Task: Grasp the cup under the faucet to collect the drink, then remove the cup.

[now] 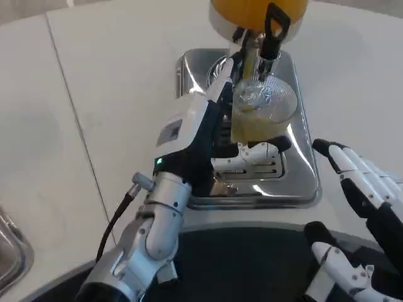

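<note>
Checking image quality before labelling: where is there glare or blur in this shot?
Head view: bright reflections streak the steel drip tray, light glints on the clear cup rim, the left hand looks sharp, and the right hand at the frame edge is slightly soft.

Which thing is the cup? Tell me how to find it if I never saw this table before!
Find the shiny metal drip tray on the white table, below the orange drink dispenser. The cup sits under the faucet, held by the left hand. It is the only see-through thing, with yellow drink inside.

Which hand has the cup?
The left hand grips the cup under the faucet; the right hand rests open beside the tray.
</note>
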Robot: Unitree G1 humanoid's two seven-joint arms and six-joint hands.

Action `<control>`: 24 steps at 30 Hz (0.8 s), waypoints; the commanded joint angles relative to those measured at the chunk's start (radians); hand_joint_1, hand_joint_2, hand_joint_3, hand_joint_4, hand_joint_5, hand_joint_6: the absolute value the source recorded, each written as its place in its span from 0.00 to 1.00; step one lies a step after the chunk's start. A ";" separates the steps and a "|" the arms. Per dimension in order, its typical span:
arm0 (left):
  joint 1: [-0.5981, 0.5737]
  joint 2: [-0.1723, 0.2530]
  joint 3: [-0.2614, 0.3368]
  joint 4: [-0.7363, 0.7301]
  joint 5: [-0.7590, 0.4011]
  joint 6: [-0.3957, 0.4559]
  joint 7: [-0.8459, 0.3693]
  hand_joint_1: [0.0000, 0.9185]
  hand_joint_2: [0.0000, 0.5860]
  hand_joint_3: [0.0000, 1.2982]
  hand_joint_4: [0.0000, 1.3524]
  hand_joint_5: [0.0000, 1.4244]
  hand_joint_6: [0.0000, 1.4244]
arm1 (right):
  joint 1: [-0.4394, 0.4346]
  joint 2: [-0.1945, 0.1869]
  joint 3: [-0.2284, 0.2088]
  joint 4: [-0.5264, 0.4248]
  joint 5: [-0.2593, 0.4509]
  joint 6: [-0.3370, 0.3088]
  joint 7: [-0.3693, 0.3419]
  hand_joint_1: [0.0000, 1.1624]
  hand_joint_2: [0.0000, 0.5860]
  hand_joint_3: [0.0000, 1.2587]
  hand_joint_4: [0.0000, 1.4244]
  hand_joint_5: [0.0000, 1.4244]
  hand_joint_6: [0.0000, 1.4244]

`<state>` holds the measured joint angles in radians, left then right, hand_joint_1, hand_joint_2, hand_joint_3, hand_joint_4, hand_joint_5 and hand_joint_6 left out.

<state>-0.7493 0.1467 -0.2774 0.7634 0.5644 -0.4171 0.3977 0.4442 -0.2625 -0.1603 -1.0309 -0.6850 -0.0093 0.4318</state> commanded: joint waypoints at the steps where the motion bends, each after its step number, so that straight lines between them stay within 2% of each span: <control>1: -0.024 -0.018 -0.018 0.026 0.016 0.026 0.027 0.44 0.06 0.02 0.04 0.20 0.20 | -0.012 0.006 0.005 -0.016 0.005 0.033 0.014 0.14 0.83 0.00 0.00 0.06 0.09; 8: -0.028 -0.031 -0.050 0.033 0.031 0.039 0.041 0.41 0.05 0.05 0.07 0.22 0.22 | -0.025 0.011 0.000 -0.016 0.008 0.049 0.025 0.14 0.83 0.00 0.00 0.08 0.13; 11: -0.021 -0.035 -0.060 0.029 0.046 0.045 0.065 0.41 0.05 0.08 0.10 0.25 0.26 | -0.024 0.015 -0.002 -0.016 0.010 0.054 0.027 0.15 0.82 0.00 0.00 0.08 0.14; 16: -0.014 -0.048 -0.084 0.022 0.074 0.083 0.112 0.45 0.05 0.15 0.18 0.37 0.45 | -0.030 0.018 -0.002 -0.016 0.013 0.065 0.029 0.16 0.82 0.00 0.00 0.09 0.16; 21: -0.008 -0.070 -0.099 0.010 0.096 0.132 0.149 0.47 0.06 0.21 0.25 0.46 0.60 | -0.040 0.017 -0.009 -0.016 0.017 0.077 0.033 0.16 0.82 0.01 0.00 0.09 0.17; 24: -0.006 -0.084 -0.112 0.005 0.107 0.159 0.182 0.50 0.06 0.27 0.34 0.58 0.75 | -0.046 0.016 -0.023 -0.016 0.024 0.083 0.037 0.16 0.82 0.01 0.00 0.09 0.17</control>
<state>-0.7701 0.0866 -0.3701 0.7745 0.6437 -0.2818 0.5579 0.3965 -0.2430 -0.1619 -1.0314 -0.6746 0.0587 0.4607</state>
